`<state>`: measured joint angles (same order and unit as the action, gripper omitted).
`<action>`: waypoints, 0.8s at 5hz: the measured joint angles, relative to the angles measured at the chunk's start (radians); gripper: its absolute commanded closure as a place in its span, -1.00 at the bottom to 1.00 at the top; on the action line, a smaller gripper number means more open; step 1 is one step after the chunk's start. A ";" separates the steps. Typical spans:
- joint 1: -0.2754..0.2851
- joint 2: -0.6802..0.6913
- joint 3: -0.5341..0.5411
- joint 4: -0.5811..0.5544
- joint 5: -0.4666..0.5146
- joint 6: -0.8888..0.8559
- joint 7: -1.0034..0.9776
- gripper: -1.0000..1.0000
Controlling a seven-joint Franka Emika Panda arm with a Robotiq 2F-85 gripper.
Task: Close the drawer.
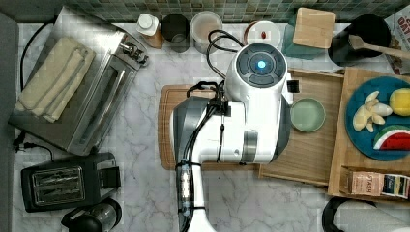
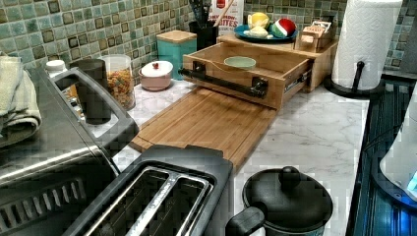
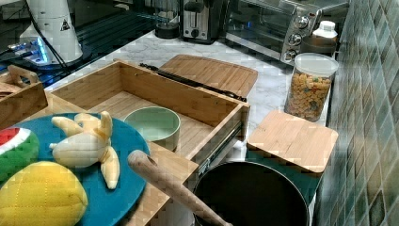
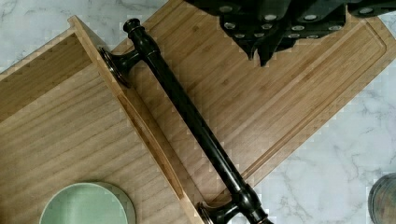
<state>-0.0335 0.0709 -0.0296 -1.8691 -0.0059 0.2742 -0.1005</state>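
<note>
The drawer [image 2: 231,73] stands pulled out of its wooden cabinet, a light-wood box [image 1: 300,154] with thin walls [image 3: 155,89]. A pale green bowl [image 1: 308,114] sits inside it [image 3: 153,125]. Across the drawer's front runs a dark bar handle [image 4: 187,112], also seen in the left view [image 2: 221,81]. My gripper [image 4: 261,58] hangs above the cutting board [image 4: 261,102], apart from the handle, fingers shut with nothing in them. In the top view my arm [image 1: 256,111] covers the drawer's front edge.
The grooved cutting board [image 2: 206,123] lies flat right in front of the drawer. A blue fruit plate [image 1: 377,118] rests on the cabinet top. A toaster oven [image 1: 92,96], toaster [image 1: 67,181], jars [image 2: 120,81], paper towel roll [image 2: 366,39] and black pot [image 3: 249,197] ring the counter.
</note>
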 measured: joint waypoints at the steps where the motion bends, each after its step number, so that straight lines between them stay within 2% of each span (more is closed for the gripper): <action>1: -0.001 0.001 0.000 -0.006 0.000 0.009 0.000 1.00; 3: -0.001 0.024 -0.006 -0.011 0.000 0.009 -0.044 1.00; 4: -0.001 0.053 -0.004 -0.023 -0.002 0.074 -0.122 1.00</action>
<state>-0.0341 0.1235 -0.0339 -1.8926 -0.0077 0.3484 -0.2223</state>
